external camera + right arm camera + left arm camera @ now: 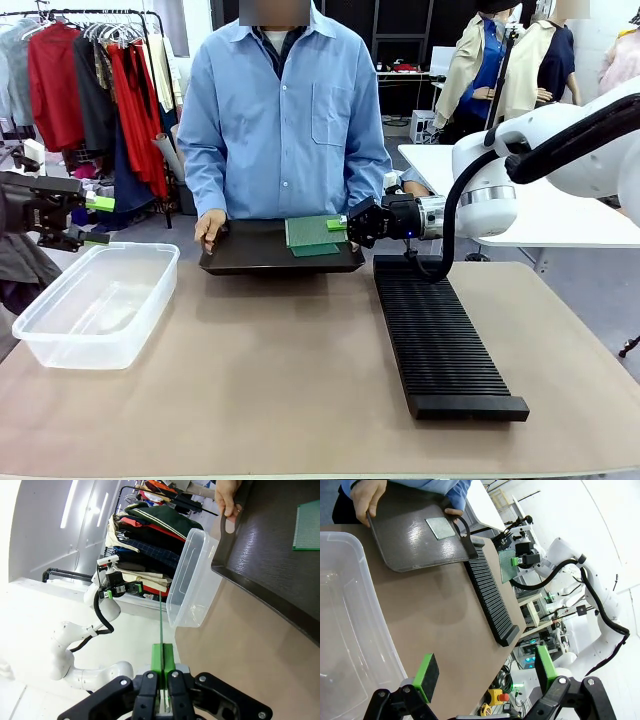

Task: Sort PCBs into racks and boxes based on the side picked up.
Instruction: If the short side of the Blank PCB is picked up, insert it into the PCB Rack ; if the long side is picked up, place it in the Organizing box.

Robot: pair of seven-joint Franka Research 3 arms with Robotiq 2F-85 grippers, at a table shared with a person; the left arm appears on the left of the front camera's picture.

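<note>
My right gripper is shut on the edge of a green PCB, holding it just above the black tray. From its own wrist the held PCB shows edge-on between the shut green pads. A second PCB lies flat on the tray; the same PCB shows from the left wrist. My left gripper hangs open and empty above the far left end of the clear box. The long black rack lies at the right.
A person in a blue shirt stands at the far side and holds the tray with one hand on its left end. The brown tabletop between box and rack is bare. A white table stands behind the right arm.
</note>
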